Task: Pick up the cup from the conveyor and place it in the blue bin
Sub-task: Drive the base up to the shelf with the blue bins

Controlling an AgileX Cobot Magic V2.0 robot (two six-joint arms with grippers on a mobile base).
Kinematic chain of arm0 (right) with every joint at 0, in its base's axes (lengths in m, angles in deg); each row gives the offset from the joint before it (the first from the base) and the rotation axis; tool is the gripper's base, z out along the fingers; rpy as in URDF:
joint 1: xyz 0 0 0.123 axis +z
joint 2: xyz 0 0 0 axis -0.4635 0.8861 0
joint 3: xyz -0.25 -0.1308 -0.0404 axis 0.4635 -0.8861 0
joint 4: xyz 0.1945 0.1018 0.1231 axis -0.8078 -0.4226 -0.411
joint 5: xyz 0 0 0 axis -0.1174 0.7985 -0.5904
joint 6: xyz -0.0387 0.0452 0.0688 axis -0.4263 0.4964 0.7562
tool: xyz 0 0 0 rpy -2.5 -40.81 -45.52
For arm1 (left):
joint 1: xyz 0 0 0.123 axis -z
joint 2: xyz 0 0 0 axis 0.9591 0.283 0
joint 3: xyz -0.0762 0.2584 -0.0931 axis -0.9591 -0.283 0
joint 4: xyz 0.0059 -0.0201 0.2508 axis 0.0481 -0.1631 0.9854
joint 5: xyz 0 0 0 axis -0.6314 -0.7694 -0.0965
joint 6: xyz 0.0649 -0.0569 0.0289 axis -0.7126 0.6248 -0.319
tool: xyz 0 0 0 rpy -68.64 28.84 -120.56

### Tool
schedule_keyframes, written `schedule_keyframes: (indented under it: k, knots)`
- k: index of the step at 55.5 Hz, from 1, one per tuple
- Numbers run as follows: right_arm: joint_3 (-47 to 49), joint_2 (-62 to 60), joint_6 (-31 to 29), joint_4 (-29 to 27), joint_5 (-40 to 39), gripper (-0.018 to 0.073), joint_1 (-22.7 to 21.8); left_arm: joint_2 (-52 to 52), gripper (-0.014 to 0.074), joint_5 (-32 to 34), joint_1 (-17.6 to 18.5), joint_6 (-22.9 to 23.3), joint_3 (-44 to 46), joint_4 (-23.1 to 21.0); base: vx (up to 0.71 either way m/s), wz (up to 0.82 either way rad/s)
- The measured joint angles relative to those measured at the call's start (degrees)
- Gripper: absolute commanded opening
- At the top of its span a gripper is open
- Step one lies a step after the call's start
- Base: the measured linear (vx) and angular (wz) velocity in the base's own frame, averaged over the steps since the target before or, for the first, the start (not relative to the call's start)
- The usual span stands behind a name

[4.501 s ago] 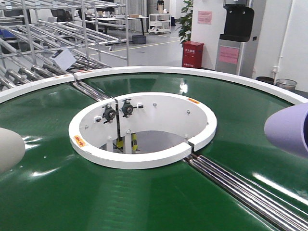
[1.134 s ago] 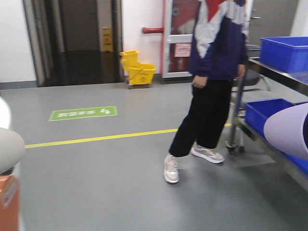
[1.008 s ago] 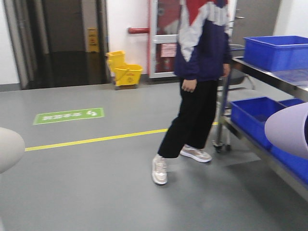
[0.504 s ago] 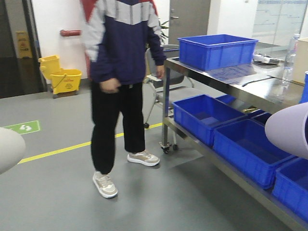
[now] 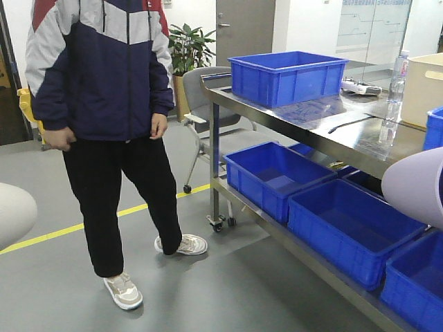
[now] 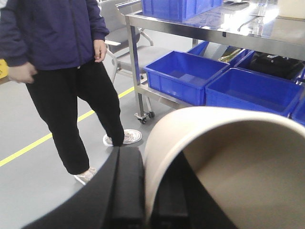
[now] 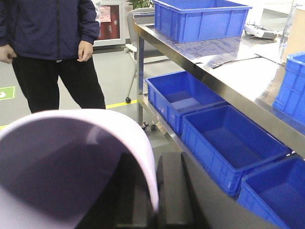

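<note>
Beige cup (image 6: pixel 228 162): held in the air by the left gripper (image 6: pixel 147 191), with its open mouth facing the wrist camera.
Left jaws: closed down to the thickness of the cup's wall. One black finger (image 6: pixel 127 186) is outside the rim and the other is inside it.
Lilac cup (image 7: pixel 71 157): held the same way by the right gripper (image 7: pixel 155 195), mouth toward its wrist camera.
Right jaws: clamped on the cup's wall, with one finger (image 7: pixel 174 191) outside and the other inside.
Lower-shelf blue bins (image 7: pixel 224 143): a row ahead of and below the right jaws, well apart from both cups.
Tabletop blue bin (image 5: pixel 287 76): on the steel table (image 5: pixel 332 121), ahead of and above the right jaws.
Person (image 5: pixel 104 104): standing ahead of the left jaws, near the yellow floor line (image 5: pixel 69 228).
Front view only: both cups show at once, beige at the left edge and lilac at the right, each as a rounded side with no fingers visible. It also shows the cream tub (image 5: pixel 423 86) and a bottle (image 5: pixel 396 69) on the table.
Wrist views only: the grip on each rim and the inside of each cup.
</note>
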Motion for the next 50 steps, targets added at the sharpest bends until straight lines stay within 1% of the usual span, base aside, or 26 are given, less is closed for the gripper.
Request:
schedule_keyframes:
  k: [30, 40, 50]
  knots:
    - [0.00, 0.00, 0.00, 0.00, 0.00, -0.0009, 0.00, 0.00, -0.0007, 0.00, 0.00, 0.00, 0.00, 0.00, 0.32, 0.05]
    - [0.00, 0.00, 0.00, 0.00, 0.00, -0.0009, 0.00, 0.00, -0.0007, 0.00, 0.00, 0.00, 0.00, 0.00, 0.33, -0.13]
    - [0.00, 0.00, 0.00, 0.00, 0.00, -0.0009, 0.00, 0.00, -0.0007, 0.00, 0.00, 0.00, 0.00, 0.00, 0.32, -0.30]
